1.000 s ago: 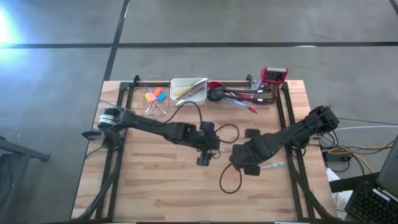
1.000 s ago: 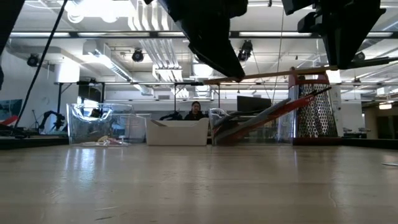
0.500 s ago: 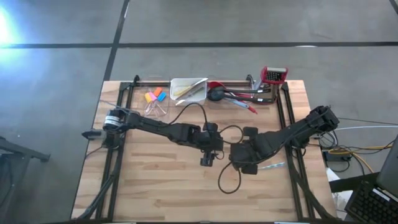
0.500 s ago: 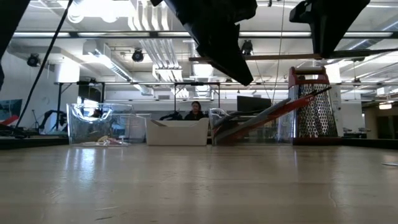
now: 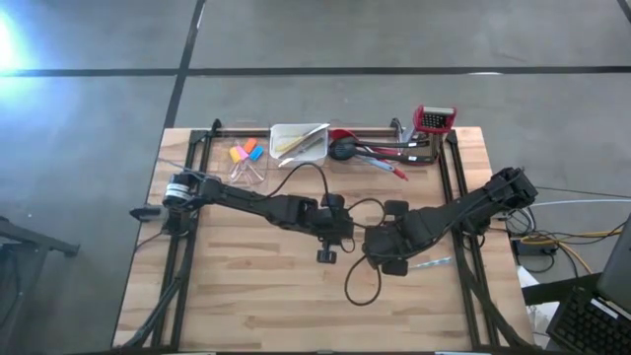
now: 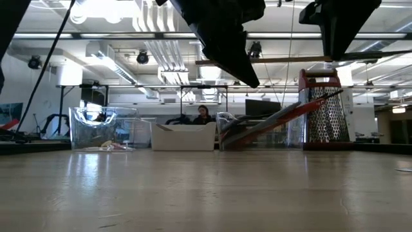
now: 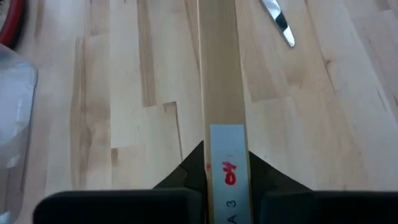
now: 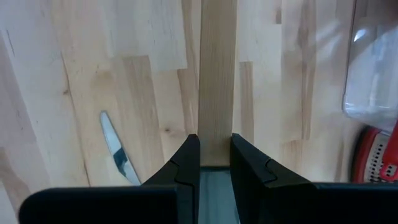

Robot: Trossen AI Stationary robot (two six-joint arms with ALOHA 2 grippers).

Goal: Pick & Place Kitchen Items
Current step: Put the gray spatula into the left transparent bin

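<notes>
A long flat wooden stick (image 6: 290, 60) hangs level in the air above the table's middle, held by both grippers. My left gripper (image 7: 227, 180) is shut on the end that bears a white label with red marks. My right gripper (image 8: 214, 165) is shut on the stick farther along. In the high view both grippers, left (image 5: 330, 242) and right (image 5: 383, 251), meet near the table's middle, and the arms hide the stick. The other kitchen items (image 5: 370, 153) lie piled at the far edge, and small coloured pieces (image 5: 245, 153) lie at the far left. My left gripper pinches the stick's two long edges at its labelled end (image 7: 227, 146) between the two fingers. It comes slanting down from the table's left, along the stick. The stick is lifted clear and runs on level past the fingers. My right gripper pinches the stick's two long edges (image 8: 216, 140) between its two fingers, pointing steeply down. The stick's broad face is turned up toward the wrist. It hangs level, clear of the table.
A metal knife (image 5: 431, 263) lies on the wood near the right grippers' side. At the far edge stand a white tray (image 5: 299, 141), a clear container (image 6: 103, 129) and a red-topped grater (image 5: 434, 119). Black frame rails run along both table sides.
The wooden stick slanted a second ago with its left end lower. That end has come up, and the stick now hangs level a little higher.
</notes>
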